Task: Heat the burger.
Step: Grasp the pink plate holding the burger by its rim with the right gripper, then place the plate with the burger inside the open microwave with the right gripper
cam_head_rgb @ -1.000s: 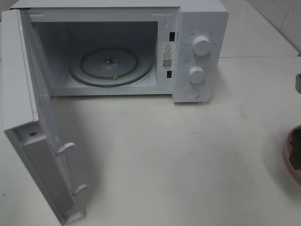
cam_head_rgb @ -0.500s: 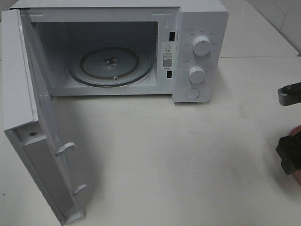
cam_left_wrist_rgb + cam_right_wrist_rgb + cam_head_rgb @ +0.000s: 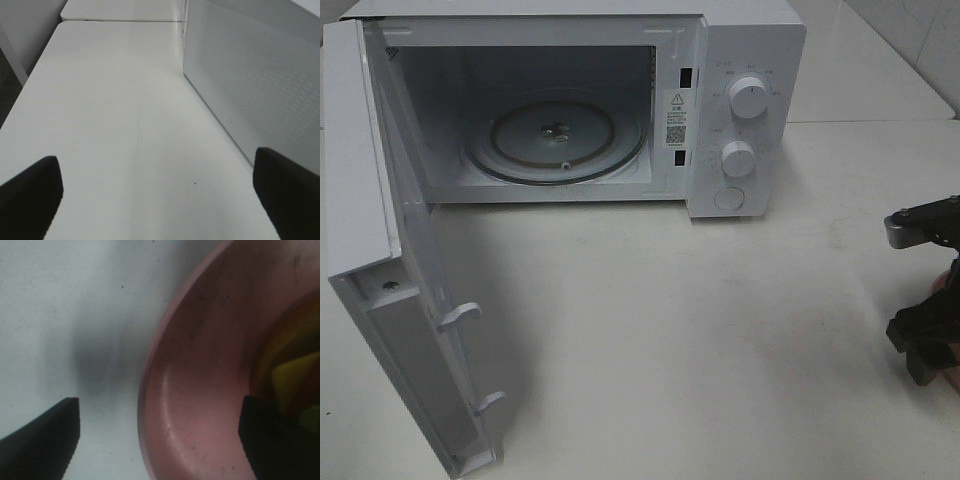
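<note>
We see one burger [image 3: 292, 374], sliver only, on one pink plate [image 3: 200, 390] at far right of table [image 3: 720, 330]; facing and long axis unclear. Right gripper [image 3: 159, 440] spread astride plate rim, gripping nothing. Left gripper [image 3: 159, 192] spread, empty. One microwave [image 3: 745, 60], open.

Microwave cavity [image 3: 535, 90]: mouth uncovered toward the front; only the flat glass turntable [image 3: 557, 137] on its floor.
Door [image 3: 380, 250]: swung out on the left, walling that side; latch hooks jut from its edge.
Desk [image 3: 700, 330]: open stretch from the cavity to the right edge.
Pink plate [image 3: 200, 390]: far right, its rim between the right gripper's [image 3: 925, 290] spread fingers.
Left gripper [image 3: 157, 195]: close beside the door's outer face.
</note>
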